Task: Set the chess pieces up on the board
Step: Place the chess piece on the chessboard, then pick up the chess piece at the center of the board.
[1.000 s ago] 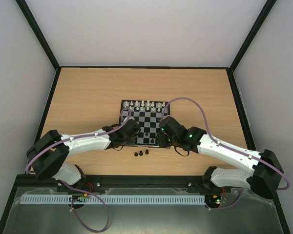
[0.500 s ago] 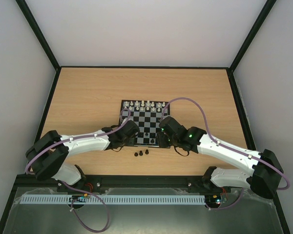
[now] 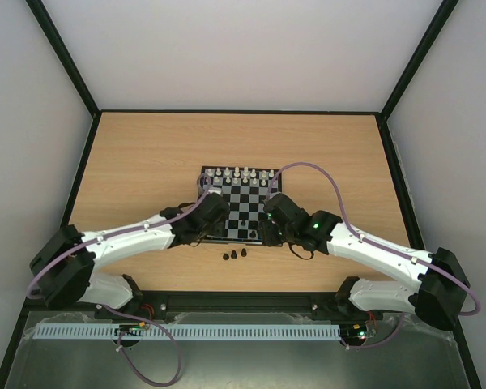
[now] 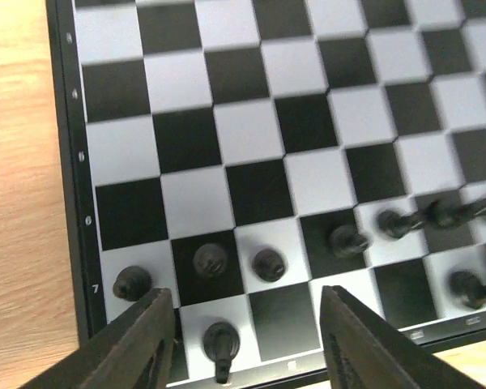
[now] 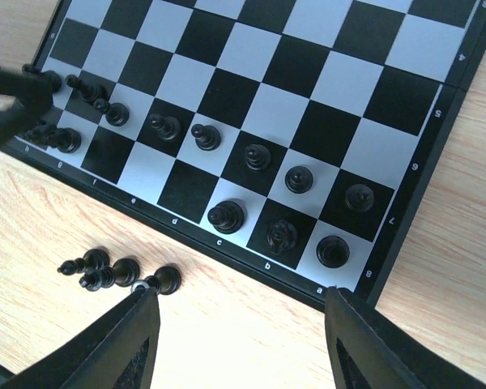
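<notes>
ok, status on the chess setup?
Left gripper, right gripper open, empty, at the board. Pawn row set, back row partly filled. Few chess pieces loose on the table. Nothing blocking.

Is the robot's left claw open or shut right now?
Open. The left claw has its two fingers wide apart in its wrist view, and the small black chess piece between them touches neither.

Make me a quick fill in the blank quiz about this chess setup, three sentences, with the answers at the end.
1. Seen from above, the white pieces stand along the ____ edge of the board.
2. The loose black pieces lie on the ____, not on the board.
3. The left pincer and the right pincer are both ____.
Missing words: far; table; open.
</notes>
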Tool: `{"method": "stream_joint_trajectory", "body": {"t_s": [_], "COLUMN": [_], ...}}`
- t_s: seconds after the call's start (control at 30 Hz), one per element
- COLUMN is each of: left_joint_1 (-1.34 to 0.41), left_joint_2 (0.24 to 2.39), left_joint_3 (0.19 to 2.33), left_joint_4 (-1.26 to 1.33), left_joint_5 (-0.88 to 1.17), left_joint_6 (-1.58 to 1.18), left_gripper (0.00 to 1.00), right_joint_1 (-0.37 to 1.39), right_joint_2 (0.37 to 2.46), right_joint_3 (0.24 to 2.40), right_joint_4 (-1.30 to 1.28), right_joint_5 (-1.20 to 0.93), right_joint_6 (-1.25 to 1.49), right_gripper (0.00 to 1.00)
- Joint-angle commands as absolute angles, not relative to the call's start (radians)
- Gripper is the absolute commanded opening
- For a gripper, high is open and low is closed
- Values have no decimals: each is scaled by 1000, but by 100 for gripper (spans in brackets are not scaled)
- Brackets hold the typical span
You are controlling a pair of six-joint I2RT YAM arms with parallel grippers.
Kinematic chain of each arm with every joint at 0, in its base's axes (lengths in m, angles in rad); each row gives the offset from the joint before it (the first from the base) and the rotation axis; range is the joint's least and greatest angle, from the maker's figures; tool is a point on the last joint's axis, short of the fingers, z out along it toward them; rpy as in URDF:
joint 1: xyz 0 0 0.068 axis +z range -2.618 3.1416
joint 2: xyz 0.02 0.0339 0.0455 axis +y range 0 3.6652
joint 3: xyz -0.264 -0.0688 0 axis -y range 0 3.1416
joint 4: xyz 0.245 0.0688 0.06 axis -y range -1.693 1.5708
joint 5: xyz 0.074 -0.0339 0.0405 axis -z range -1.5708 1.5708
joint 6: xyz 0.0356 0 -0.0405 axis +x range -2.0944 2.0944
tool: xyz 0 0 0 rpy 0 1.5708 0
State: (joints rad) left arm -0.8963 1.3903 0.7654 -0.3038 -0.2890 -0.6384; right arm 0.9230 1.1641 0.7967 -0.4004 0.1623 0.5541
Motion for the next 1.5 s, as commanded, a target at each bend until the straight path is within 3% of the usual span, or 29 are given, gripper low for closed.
{"method": "stream_joint_trajectory", "body": {"t_s": [0.0,0.17,0.3,0.7,1.47], "left_joint_1": [-909,-930,-947,-972,-974], "left_joint_2": [1306,1199,1084,881,901], "left_joint_3": [839,821,753,646,639], "left_joint_4": [-358,-411,-441,-497,-476], "left_joint_5": [-314,-311,-310,-314,-322], "left_joint_6": [-620,-655,-697,-782,-764], "left_gripper": [57,76,98,99,99], "right_joint_1": [929,979,1044,1131,1136], "right_joint_2": [1172,1193,1245,1392,1570], "right_joint_3": [782,783,801,878,950], "right_joint_4": [-423,-421,-420,-425,-423], "right_joint_5": [137,135,163,200,203], "right_joint_6": [540,566,595,631,641], "right_gripper": [60,68,68,59,42]}}
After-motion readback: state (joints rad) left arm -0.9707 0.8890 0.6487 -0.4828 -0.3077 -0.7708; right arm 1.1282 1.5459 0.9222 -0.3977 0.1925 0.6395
